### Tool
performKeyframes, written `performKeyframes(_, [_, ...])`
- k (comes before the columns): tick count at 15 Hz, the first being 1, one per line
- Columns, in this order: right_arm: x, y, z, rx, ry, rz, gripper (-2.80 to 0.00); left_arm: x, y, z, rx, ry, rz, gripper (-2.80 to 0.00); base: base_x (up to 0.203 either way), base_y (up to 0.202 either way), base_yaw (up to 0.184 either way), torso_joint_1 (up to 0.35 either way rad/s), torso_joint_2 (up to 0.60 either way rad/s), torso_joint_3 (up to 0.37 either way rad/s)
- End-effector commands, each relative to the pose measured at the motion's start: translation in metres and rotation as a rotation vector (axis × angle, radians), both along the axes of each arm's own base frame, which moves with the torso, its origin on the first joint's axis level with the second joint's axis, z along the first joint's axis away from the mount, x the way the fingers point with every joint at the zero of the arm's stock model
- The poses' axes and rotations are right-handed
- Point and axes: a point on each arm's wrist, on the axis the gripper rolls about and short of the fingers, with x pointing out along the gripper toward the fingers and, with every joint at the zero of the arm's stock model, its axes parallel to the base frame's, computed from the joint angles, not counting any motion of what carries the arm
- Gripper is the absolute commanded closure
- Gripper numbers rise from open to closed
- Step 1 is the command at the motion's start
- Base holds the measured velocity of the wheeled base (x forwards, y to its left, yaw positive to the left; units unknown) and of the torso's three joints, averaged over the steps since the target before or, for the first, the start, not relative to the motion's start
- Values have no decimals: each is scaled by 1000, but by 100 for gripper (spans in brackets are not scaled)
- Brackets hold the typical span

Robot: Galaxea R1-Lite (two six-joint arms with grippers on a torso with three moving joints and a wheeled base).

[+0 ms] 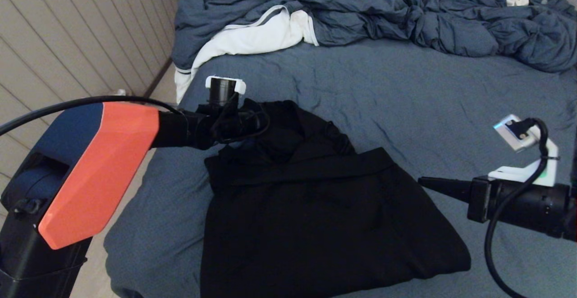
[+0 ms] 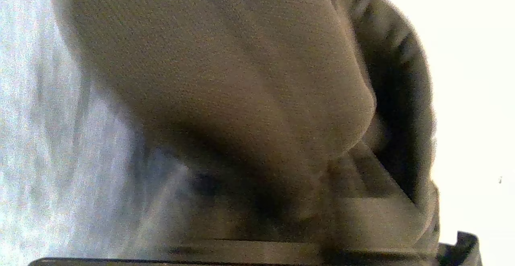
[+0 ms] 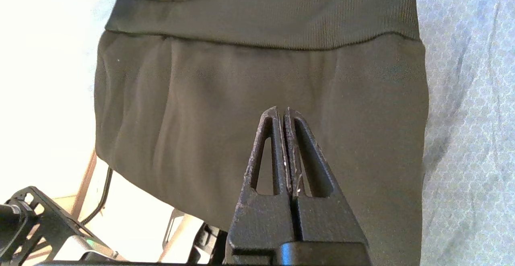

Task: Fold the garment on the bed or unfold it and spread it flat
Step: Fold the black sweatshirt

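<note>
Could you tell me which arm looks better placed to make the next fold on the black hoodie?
The left, I think. The left gripper is already at the bunched far-left part of the hoodie, with fabric filling its wrist view. The right gripper is shut and empty, off the hoodie's right edge above the bed.

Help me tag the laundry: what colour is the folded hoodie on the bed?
The hoodie is plain black, clearest in the head view.

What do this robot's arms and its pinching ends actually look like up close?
The left arm wears an orange and navy shell, then slims to a black wrist with a white-capped camera and loose black cables. The right arm is black, carrying a white bracket and a looping black cable. The right gripper has two black, pointed, hollow triangular fingers.
</note>
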Motion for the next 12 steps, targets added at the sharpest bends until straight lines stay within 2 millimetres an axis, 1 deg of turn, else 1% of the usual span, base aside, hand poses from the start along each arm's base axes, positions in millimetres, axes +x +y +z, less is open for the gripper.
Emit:
performKeyframes(1, [2,0,-2,0,10,2,0,1,-2,3,-4,-19,-5,0,0,0,0,0,0,0])
performKeyframes(3, [2,1,-4,-4,13,5,0,-3,-4,13,-2,-59,-15,0,0,0,0,0,0,0])
performKeyframes(7, [3,1,-6,-8,20,7,0,-20,-6,44,-21,-111,5,0,0,0,0,0,0,0])
performKeyframes(9, [4,1,-7,-9,24,7,0,-36,-11,63,-27,-142,24,0,0,0,0,0,0,0])
performKeyframes(12, [5,1,-7,-9,28,6,0,-70,-21,82,-36,-155,-10,0,0,0,0,0,0,0])
